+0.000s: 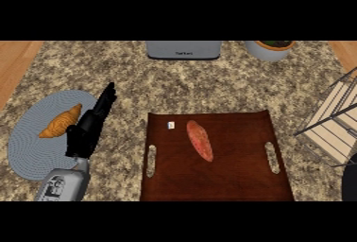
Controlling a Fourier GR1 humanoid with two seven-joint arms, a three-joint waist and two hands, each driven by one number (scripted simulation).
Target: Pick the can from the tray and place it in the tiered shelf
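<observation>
Left robot hand open, fingers straight, beside croissant.

We see the left forearm entering from the lower edge near the counter's left side, its black left hand extended with fingers straight, pointing toward the far edge. At the lower right corner, a dark shape is possibly the right hand.
</observation>
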